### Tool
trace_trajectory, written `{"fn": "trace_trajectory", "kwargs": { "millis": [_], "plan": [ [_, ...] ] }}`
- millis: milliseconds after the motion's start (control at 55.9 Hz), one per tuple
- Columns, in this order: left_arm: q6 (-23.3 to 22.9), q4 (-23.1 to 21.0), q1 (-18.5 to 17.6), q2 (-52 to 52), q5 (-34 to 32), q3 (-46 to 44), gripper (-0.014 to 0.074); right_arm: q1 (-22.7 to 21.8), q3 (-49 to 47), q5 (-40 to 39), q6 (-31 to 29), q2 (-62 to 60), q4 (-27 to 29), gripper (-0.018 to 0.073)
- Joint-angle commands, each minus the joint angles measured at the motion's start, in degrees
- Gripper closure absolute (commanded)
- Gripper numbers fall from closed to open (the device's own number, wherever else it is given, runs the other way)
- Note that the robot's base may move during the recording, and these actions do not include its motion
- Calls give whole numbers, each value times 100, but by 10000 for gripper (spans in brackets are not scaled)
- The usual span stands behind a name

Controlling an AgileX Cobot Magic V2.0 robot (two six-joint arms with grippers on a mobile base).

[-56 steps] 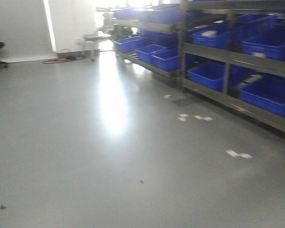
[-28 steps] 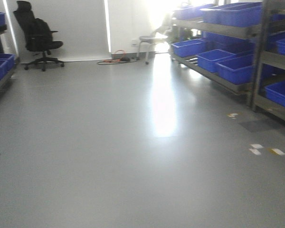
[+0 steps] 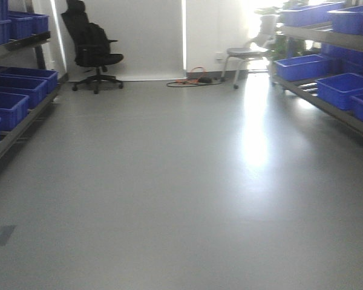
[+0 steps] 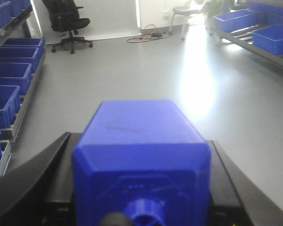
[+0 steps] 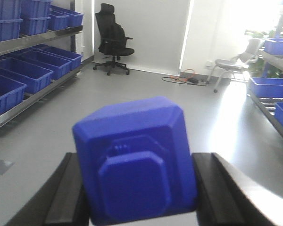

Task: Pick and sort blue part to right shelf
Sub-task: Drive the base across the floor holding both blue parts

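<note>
Here left pincer [image 4: 139, 162] clamps blue part [image 4: 141, 125] level.

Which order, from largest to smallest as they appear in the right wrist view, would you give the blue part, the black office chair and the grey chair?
1. blue part: by far the largest in frame, though only because it sits right at the camera.
2. black office chair and grey chair: roughly alike, too close to rank.
</note>
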Motion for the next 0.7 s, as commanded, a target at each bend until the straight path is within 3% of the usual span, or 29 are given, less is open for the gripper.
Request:
{"fn": "trace_trajectory", "kwargs": {
  "millis": [0,680],
  "plan": [
    [-47,116,-21,96,-497,-150,220,-6,-147,-526,-7,88,36,490],
    [-47,116,-21,96,-497,-150,220,-6,-147,-526,-7,88,36,490]
  ]
}}
